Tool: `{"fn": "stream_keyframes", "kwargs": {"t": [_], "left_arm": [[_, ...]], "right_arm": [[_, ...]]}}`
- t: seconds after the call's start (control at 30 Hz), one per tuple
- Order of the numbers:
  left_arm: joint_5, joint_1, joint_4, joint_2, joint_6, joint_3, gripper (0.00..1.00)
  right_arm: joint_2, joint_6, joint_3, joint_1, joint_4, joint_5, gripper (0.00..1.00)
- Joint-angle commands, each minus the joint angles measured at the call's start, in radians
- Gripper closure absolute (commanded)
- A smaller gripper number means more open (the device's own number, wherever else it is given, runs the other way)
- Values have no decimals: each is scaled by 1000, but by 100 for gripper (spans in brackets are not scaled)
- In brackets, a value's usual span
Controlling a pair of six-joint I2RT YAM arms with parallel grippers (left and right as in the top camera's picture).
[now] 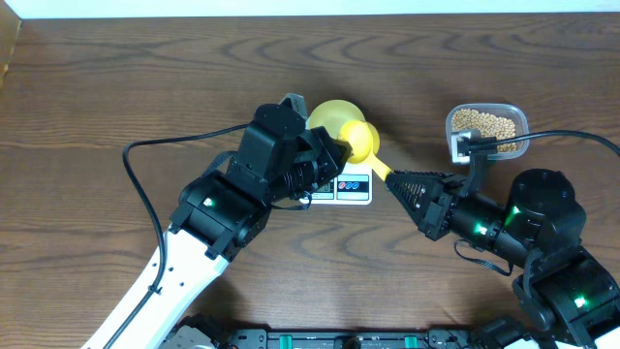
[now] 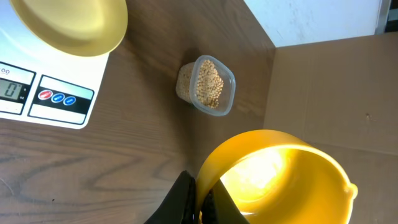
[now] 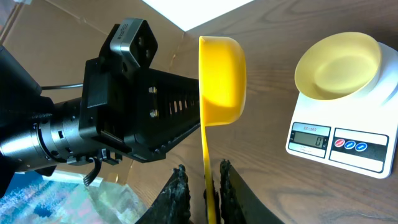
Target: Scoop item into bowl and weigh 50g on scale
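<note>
The left gripper (image 2: 199, 190) pinches the empty measuring scoop (image 1: 360, 142) by its rim while the right gripper (image 3: 203, 167) is still closing on its handle, so the left should release cleanly before the right carries it to the soybeans (image 1: 489, 124) in the tub (image 1: 487, 105), well apart from the bowl (image 1: 329, 114) atop the scale (image 1: 354, 187)

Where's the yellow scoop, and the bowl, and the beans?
Scoop (image 3: 222, 78): right wrist view, on the side of its cup.
Bowl (image 3: 339, 65): right wrist view, on its bare inside.
Beans (image 2: 208, 84): left wrist view, on the middle of the pile.
</note>
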Motion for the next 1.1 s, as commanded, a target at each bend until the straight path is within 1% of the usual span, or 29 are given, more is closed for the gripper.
{"fn": "stream_keyframes", "kwargs": {"t": [0.0, 0.63, 0.9, 0.93, 1.0, 1.07], "left_arm": [[-30, 0, 1, -5, 20, 0, 93], [-32, 0, 2, -5, 16, 0, 93], [-32, 0, 1, -5, 16, 0, 93], [-32, 0, 1, -5, 16, 0, 93], [-32, 0, 1, -5, 16, 0, 93], [-31, 0, 0, -5, 16, 0, 93]], "right_arm": [[-2, -19, 18, -7, -2, -5, 84], [-2, -19, 18, -7, -13, -32, 87], [-2, -19, 18, -7, -13, -32, 91], [-2, -19, 18, -7, -13, -31, 92], [-2, -19, 18, -7, -13, -31, 98], [-2, -19, 18, -7, -13, -28, 98]]}}
